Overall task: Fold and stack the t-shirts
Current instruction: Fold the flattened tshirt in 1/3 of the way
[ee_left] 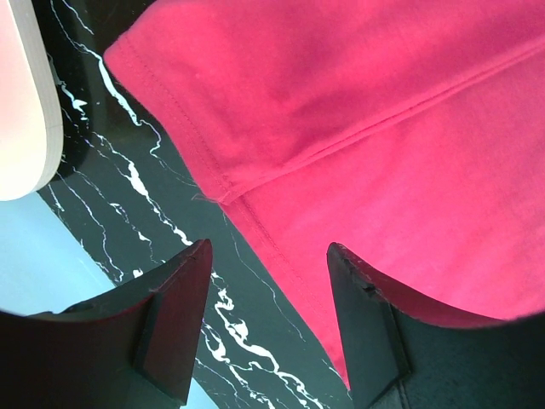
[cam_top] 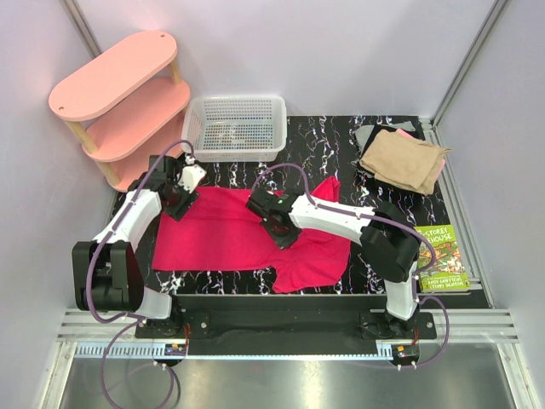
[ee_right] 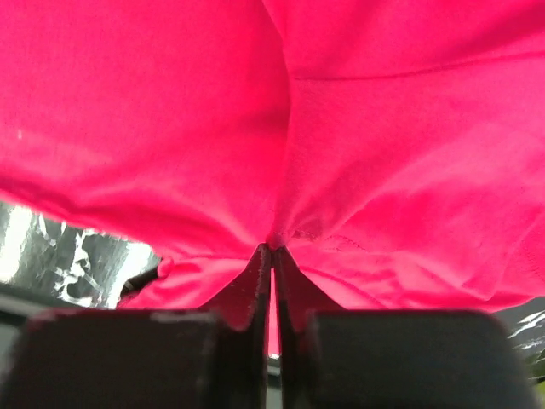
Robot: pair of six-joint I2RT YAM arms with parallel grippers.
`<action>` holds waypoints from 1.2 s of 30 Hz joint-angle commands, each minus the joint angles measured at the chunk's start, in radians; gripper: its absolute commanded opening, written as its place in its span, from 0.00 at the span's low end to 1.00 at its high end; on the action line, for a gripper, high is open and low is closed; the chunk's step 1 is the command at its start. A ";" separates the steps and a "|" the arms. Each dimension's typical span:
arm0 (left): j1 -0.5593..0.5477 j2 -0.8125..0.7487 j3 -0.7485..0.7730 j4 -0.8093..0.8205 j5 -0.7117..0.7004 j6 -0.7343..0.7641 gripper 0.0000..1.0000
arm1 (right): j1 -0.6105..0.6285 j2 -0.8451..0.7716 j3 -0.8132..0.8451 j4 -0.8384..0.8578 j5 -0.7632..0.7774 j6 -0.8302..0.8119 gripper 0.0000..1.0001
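Observation:
A bright crimson-pink t-shirt (cam_top: 226, 234) lies spread on the black marbled table (cam_top: 341, 149). My left gripper (cam_top: 182, 198) is open and empty at the shirt's far left corner; in the left wrist view its jaws (ee_left: 268, 273) straddle the shirt's hemmed edge (ee_left: 255, 217). My right gripper (cam_top: 277, 228) is shut on a pinch of the crimson shirt (ee_right: 289, 128) near its middle, the cloth bunched at the fingertips (ee_right: 272, 249). A stack of folded shirts sits at the far right: a tan one (cam_top: 402, 159) on top, a pale pink edge (cam_top: 439, 170) and a grey one (cam_top: 368, 135) beneath.
A white mesh basket (cam_top: 236, 126) stands at the back of the table. A pink three-tier shelf (cam_top: 119, 102) stands at the back left. A green book (cam_top: 443, 257) lies at the table's right edge.

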 commanded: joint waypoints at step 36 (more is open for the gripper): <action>0.005 0.015 0.033 0.019 -0.013 0.003 0.62 | -0.703 0.076 0.199 0.224 -0.586 0.216 1.00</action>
